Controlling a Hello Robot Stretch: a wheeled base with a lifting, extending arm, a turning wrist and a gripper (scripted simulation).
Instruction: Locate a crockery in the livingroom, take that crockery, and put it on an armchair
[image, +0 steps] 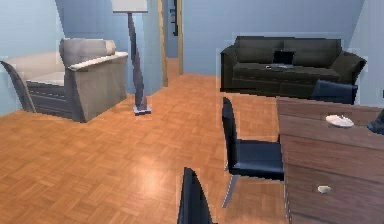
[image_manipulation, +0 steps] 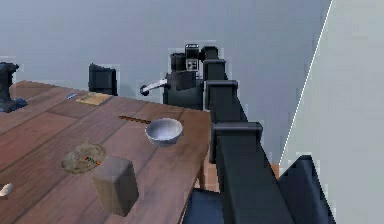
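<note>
A grey-white bowl stands on the wooden dining table near its far right edge. My arm rises as a dark bar along the arm side view's right, and my gripper sits at its far end, farther out than the bowl. Its thin fingers point left in front of the grey wall. I cannot tell whether the gripper holds anything. In the forward view a grey armchair stands at the left by the blue wall, and a small white dish lies on the table at the right.
On the table lie a brown box, a round patterned disc, a flat yellowish item and a dark statue. Dark blue chairs ring the table. A dark sofa and a floor lamp stand beyond open wood floor.
</note>
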